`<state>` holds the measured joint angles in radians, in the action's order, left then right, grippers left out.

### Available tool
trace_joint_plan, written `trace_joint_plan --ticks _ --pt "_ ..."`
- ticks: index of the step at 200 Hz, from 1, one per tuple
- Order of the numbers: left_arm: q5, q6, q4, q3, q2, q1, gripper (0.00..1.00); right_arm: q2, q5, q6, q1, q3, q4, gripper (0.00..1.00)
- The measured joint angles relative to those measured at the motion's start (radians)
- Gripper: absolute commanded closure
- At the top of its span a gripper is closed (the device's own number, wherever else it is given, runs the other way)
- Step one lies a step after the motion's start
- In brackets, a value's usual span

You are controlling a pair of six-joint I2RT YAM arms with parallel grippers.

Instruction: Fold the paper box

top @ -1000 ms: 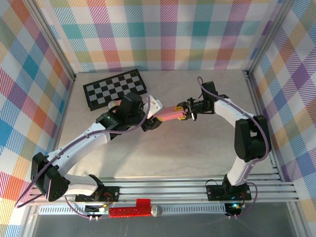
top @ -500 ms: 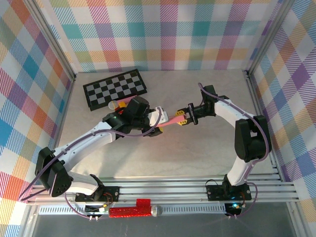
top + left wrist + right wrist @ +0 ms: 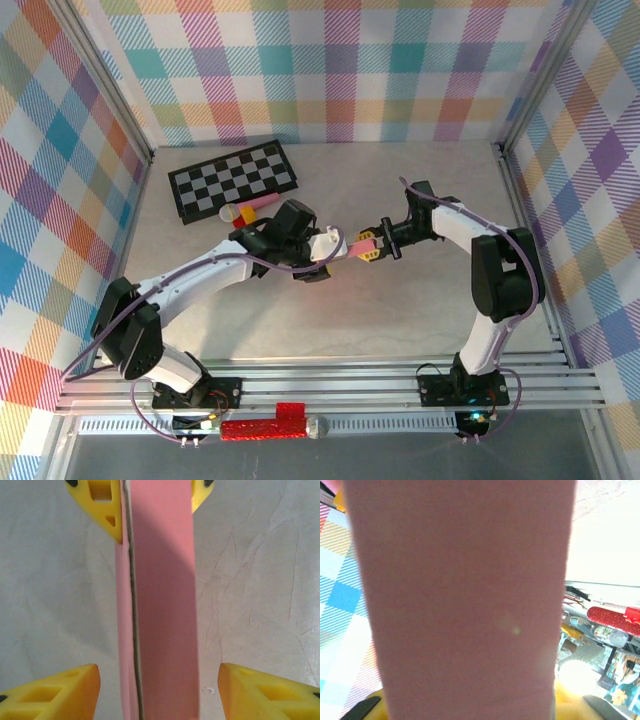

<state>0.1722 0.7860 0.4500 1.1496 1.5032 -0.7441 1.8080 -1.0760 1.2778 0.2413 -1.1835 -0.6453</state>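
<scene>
The pink paper box [image 3: 160, 605] is not folded flat and is held on its edge over the middle of the desk [image 3: 260, 580], between the two arms. The right jaws pinch the end on their side, with one yellow finger [image 3: 102, 505] pressed on each face. The left jaws are spread wide around the other end, with a gap on both sides, and the checkered board [image 3: 232, 180] lies well apart at the back left.

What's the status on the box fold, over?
Left hand open around the paper box, not touching. Right hand shut on its far end. Checkerboard lies apart.
</scene>
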Motion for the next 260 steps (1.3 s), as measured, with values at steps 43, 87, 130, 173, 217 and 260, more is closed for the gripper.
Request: trace_joint_plan --ticks 43,87,130,173,217,260 --pt "0.003 -0.008 0.0 0.0 0.016 0.0 0.47 0.0 -0.003 -0.022 0.0 0.053 -0.029 0.57" --pt "0.037 -0.014 0.007 0.0 0.05 -0.001 0.47 0.0 -0.018 0.011 -0.007 0.139 0.019 0.59" --pt "0.052 -0.029 0.008 0.019 0.074 -0.002 0.41 0.0 -0.018 0.072 -0.02 0.143 0.076 0.63" --pt "0.082 -0.037 0.013 0.032 0.075 -0.002 0.34 0.0 0.002 0.107 -0.02 0.105 0.077 0.66" --pt "0.044 -0.011 0.016 0.032 0.078 -0.014 0.34 -0.003 0.005 0.145 -0.02 0.102 0.071 0.66" --pt "-0.001 0.02 0.016 0.032 0.104 -0.019 0.38 -0.075 0.021 0.178 -0.02 0.149 -0.008 0.65"
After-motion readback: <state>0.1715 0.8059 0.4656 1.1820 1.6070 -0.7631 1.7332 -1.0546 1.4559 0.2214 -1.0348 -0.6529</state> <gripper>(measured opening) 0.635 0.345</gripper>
